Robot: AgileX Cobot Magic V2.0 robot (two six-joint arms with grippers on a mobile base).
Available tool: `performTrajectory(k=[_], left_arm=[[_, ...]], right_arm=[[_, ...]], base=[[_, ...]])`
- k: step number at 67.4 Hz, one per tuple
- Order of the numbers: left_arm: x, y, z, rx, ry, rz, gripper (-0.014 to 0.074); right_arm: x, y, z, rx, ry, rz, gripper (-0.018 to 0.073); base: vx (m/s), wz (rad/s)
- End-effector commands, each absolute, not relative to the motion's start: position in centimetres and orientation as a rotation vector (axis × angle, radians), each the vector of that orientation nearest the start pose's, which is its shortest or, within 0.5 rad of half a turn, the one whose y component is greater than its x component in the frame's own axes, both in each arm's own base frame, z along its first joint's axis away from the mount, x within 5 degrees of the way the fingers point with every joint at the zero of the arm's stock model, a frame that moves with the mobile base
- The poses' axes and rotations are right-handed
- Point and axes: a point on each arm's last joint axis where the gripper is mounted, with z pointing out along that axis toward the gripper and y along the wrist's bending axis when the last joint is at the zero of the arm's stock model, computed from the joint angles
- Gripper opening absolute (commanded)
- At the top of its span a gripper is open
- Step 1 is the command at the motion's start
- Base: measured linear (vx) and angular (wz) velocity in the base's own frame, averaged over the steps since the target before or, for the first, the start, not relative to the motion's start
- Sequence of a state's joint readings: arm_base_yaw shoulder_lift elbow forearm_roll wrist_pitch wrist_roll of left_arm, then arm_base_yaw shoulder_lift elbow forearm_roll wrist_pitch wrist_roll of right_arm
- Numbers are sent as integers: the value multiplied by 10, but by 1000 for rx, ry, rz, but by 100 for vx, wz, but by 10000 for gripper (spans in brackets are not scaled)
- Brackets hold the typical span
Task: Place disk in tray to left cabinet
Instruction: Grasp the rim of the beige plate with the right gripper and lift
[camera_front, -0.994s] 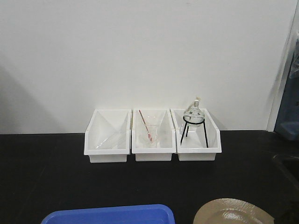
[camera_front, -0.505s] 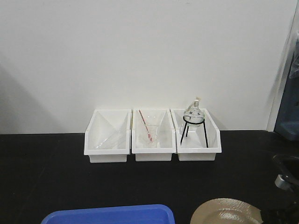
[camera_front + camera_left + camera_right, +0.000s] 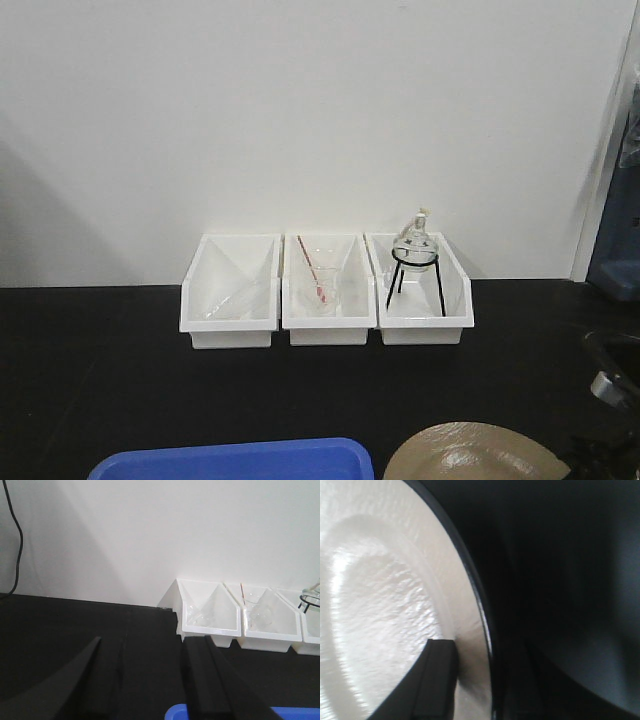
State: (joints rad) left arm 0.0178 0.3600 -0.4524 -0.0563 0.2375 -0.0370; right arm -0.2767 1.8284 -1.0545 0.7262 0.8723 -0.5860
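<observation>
**Disk gripped at its rim, shifted toward the tray**

Against the front view of a second ago, the black surface [image 3: 100, 380] and the blue tray [image 3: 235, 460] on it lie as they did, while the disk [image 3: 470, 455] now reaches further left. The gap between its edge and the tray's right corner has narrowed. A grey and black part of the right arm [image 3: 610, 382] still shows at the frame's right edge. The three white bins [image 3: 328, 290] by the wall have not moved.

The right end effector [image 3: 441, 652] is closed on the disk. One black finger [image 3: 432, 685] lies on the plate's speckled upper face just inside the thin black rim, and the opposing finger is hidden beneath the plate. Most of the disk spreads to the left of this end effector, with its rim passing just right of the fingertip. The tray lies further left again, beyond the disk and not touching it.

The left end effector [image 3: 145, 680] hangs over the surface with its fingers spread wide and nothing between them. A corner of the tray sits just below and to the right of it, and the bins stand ahead to its right.
</observation>
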Motion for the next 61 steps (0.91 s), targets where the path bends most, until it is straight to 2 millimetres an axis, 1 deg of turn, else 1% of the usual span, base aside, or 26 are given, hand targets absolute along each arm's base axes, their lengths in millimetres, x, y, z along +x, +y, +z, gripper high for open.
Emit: performTrajectory(k=[1, 9, 23, 29, 32, 39, 43, 47, 54, 57, 61], left_arm=[[83, 0, 339, -85, 1514, -79, 415], [83, 0, 339, -85, 1514, -79, 415], [83, 0, 339, -85, 1514, -79, 415], [83, 0, 339, -85, 1514, -79, 415], [83, 0, 339, -85, 1514, -79, 415], [83, 0, 339, -85, 1514, -79, 415], [83, 0, 339, -85, 1514, -79, 415], [83, 0, 339, -85, 1514, -79, 415], [83, 0, 339, -85, 1514, -79, 415], [83, 0, 339, -85, 1514, -79, 415], [83, 0, 339, -85, 1514, -79, 415]], right_arm=[[335, -44, 207, 281, 2666, 743, -10], [337, -42, 234, 335, 2589, 777, -8], [337, -39, 281, 352, 2457, 816, -8], [337, -36, 298, 360, 2392, 848, -8], [336, -34, 307, 367, 2352, 885, -8], [335, -23, 328, 391, 2215, 1071, -6], [336, -9, 337, 344, 2151, 1151, -5], [337, 8, 341, 300, 2127, 1204, -5], [337, 53, 340, 202, 2150, 1247, -4], [336, 82, 336, 132, 2178, 1257, -4], [334, 115, 331, 77, 2197, 1269, -4]], base=[[0, 0], [0, 0], [0, 0], [0, 0], [0, 0], [0, 0], [0, 0], [0, 0], [0, 0], [0, 0], [0, 0]])
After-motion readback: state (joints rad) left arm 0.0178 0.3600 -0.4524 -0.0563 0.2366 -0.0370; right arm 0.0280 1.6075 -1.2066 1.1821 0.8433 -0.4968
